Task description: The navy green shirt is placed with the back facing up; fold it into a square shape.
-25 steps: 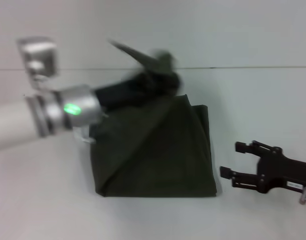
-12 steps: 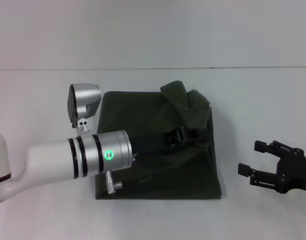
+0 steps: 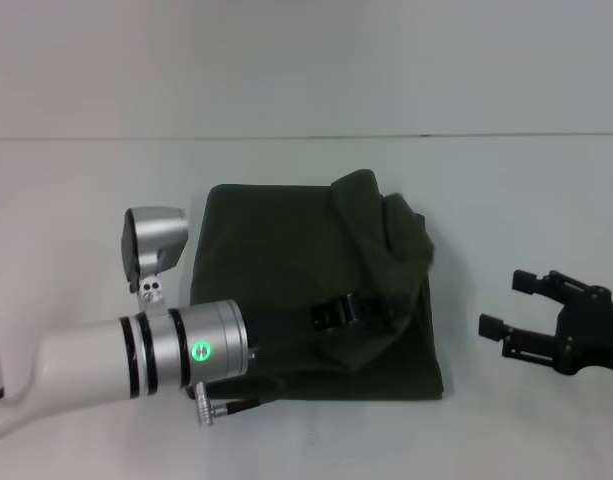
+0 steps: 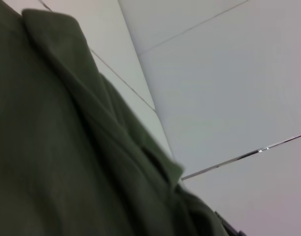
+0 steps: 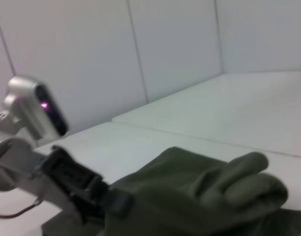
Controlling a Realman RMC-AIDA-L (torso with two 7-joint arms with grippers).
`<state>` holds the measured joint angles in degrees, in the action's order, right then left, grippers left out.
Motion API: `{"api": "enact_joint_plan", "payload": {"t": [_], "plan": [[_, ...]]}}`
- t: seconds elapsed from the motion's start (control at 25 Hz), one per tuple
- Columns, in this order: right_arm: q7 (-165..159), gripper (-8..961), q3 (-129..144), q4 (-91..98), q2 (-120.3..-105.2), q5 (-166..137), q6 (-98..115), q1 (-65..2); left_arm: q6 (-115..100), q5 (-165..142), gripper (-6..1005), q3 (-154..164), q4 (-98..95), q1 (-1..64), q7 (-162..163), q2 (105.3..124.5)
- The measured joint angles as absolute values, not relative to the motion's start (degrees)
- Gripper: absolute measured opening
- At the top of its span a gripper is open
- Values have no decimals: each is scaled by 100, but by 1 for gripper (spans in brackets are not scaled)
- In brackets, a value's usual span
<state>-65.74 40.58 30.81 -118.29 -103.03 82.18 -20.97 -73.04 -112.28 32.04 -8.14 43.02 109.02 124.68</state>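
Note:
The navy green shirt [image 3: 286,250] lies folded into a rough rectangle in the middle of the white table. Its right part is raised in a bunched ridge [image 3: 391,225]. My left arm reaches across the shirt from the front left. Its left gripper [image 3: 371,308] is shut on a fold of the shirt near the right front part, with the fingertips buried in the cloth. The right wrist view shows that left gripper [image 5: 113,204] gripping the lifted cloth [image 5: 199,191]. Dark green fabric [image 4: 52,147] fills the lower left of the left wrist view. My right gripper [image 3: 501,302] hovers open to the right of the shirt, apart from it.
The white table [image 3: 86,170] extends around the shirt on all sides. A light wall [image 3: 306,60] rises behind the table's far edge. A thin cable [image 3: 236,405] hangs from the left wrist over the shirt's front edge.
The left gripper has carried the lifted cloth from the shirt's far edge across to the right and down toward the front. The right gripper has drawn slightly to the right.

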Motion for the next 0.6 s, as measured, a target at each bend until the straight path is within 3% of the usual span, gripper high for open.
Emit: {"api": "enact_joint_plan", "payload": {"t": [0.4, 0.6], "plan": [[-7408, 923, 3494, 3130, -11814, -10290, 8219, -2237, -8069, -11110, 495, 3263, -1251, 3894, 10217, 12429], [-9269, 923, 3704, 3710, -11735, -10511, 8185, -2800, -9071, -11240, 607, 3321, -2240, 3223, 8524, 12417]]}}
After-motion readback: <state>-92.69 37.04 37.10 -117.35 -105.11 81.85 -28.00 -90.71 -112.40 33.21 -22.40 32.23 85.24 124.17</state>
